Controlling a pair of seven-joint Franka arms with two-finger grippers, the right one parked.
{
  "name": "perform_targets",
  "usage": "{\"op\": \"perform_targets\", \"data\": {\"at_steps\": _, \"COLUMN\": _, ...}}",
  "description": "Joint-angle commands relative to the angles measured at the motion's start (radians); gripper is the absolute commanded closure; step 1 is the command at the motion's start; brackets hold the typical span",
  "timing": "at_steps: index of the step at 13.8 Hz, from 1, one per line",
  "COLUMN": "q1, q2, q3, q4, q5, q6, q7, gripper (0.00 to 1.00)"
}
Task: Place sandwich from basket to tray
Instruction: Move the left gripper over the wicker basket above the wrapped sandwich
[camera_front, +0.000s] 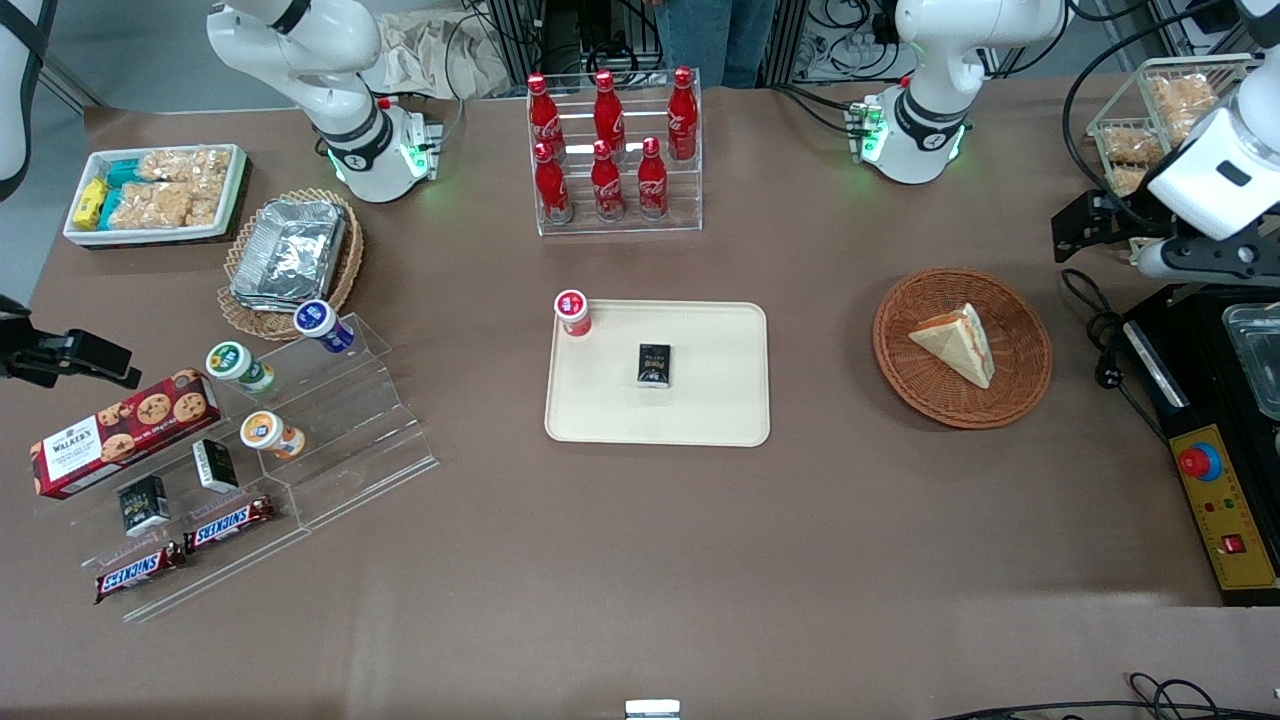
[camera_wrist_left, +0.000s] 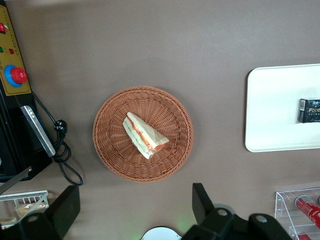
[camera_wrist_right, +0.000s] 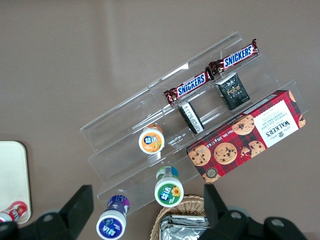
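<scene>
One sandwich (camera_wrist_left: 144, 135) lies mid-basket (camera_wrist_left: 107, 150); open claw (camera_wrist_left: 135, 210) hovers above.

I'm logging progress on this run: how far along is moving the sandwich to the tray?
Nothing is done yet. The sandwich lies in the basket, untouched. The gripper is open, apart from the sandwich and holding nothing. The tray carries only a small black box and a red-capped cup at one corner. Left to do: reach, grasp, carry and set down on the tray.

Brown-covered table (camera_front: 620, 560); perhaps grey floor at the edges.
</scene>
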Motion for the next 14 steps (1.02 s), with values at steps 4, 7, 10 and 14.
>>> {"op": "perform_targets", "data": {"at_steps": 4, "q1": 0.010, "q2": 0.012, "q3": 0.008, "q4": 0.019, "q5": -0.026, "q6": -0.005, "q7": 0.005, "gripper": 0.00}}
{"op": "perform_targets", "data": {"at_steps": 7, "q1": 0.044, "q2": 0.032, "q3": 0.032, "q4": 0.022, "q5": -0.119, "q6": -0.005, "q7": -0.137, "gripper": 0.00}}
{"op": "perform_targets", "data": {"at_steps": 10, "q1": 0.032, "q2": 0.027, "q3": 0.022, "q4": -0.024, "q5": -0.088, "q6": -0.005, "q7": -0.283, "gripper": 0.00}}
{"op": "perform_targets", "data": {"at_steps": 14, "q1": 0.032, "q2": -0.055, "q3": -0.030, "q4": -0.224, "q5": 0.006, "q6": 0.072, "q7": -0.456, "gripper": 0.00}}
